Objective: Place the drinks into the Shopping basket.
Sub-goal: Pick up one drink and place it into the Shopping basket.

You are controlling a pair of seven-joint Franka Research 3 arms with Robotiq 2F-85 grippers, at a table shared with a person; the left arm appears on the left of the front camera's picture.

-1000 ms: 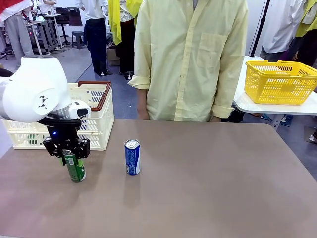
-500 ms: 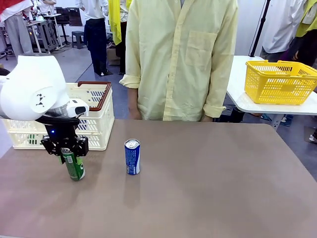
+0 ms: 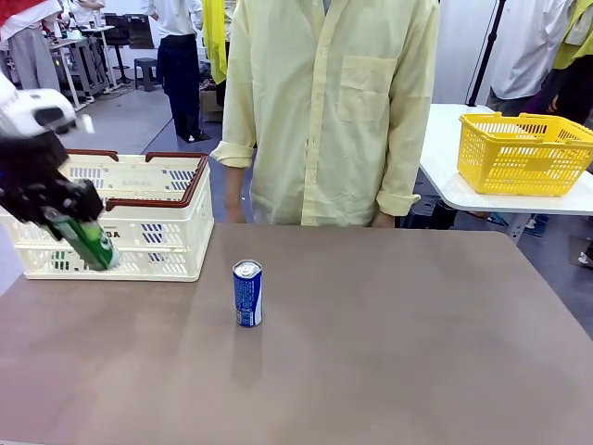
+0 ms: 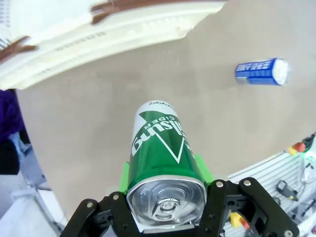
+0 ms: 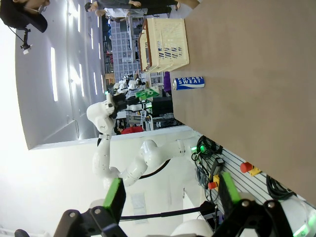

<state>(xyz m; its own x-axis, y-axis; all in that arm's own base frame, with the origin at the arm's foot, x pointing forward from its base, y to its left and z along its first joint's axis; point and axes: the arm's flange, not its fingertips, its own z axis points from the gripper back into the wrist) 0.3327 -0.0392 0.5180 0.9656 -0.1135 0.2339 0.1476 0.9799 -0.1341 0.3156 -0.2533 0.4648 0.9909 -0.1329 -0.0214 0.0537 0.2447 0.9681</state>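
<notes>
A dark green drink can (image 3: 85, 242) hangs tilted in the air, with my left gripper (image 3: 63, 222) shut on its upper part. It hangs just in front of the near wall of the cream Shopping basket (image 3: 172, 228) at the table's far left. In the left wrist view the green can (image 4: 162, 153) sits between the green pads, silver top toward the camera, with the basket (image 4: 123, 24) beyond. A blue drink can (image 3: 247, 293) stands upright mid-table, apart from both arms. My right gripper (image 5: 170, 195) is open and holds nothing, far from the blue can (image 5: 188, 83).
A person in a pale yellow shirt (image 3: 324, 111) stands at the far edge of the table, hands down. A yellow mesh basket (image 3: 523, 153) sits on a separate white table at the right. The brown tabletop (image 3: 398, 343) is bare right of the blue can.
My left gripper has lifted the green can off the table and carried it up and to the left, tilting it in front of the basket. The blue can has not moved.
</notes>
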